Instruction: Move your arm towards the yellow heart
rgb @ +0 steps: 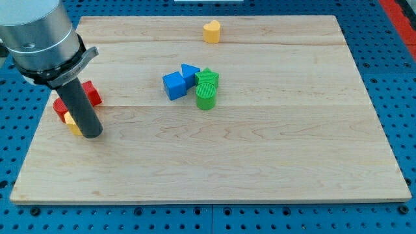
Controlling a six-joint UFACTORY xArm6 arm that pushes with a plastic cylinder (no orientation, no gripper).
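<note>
The yellow heart (211, 31) lies near the view's top edge of the wooden board (273, 149), a little right of the middle. My tip (91, 134) rests on the board at the view's left, far from the heart, below and left of it. The rod stands over a small cluster: a red block (91, 93) behind it, another red block (61, 108) to its left, and a yellow block (71, 123) touching it, partly hidden by the rod.
In the middle of the board a blue cube (173, 85), a blue triangle (190, 74), a green block (207, 78) and a green cylinder (206, 96) sit bunched together. The board lies on a blue perforated table (396, 78).
</note>
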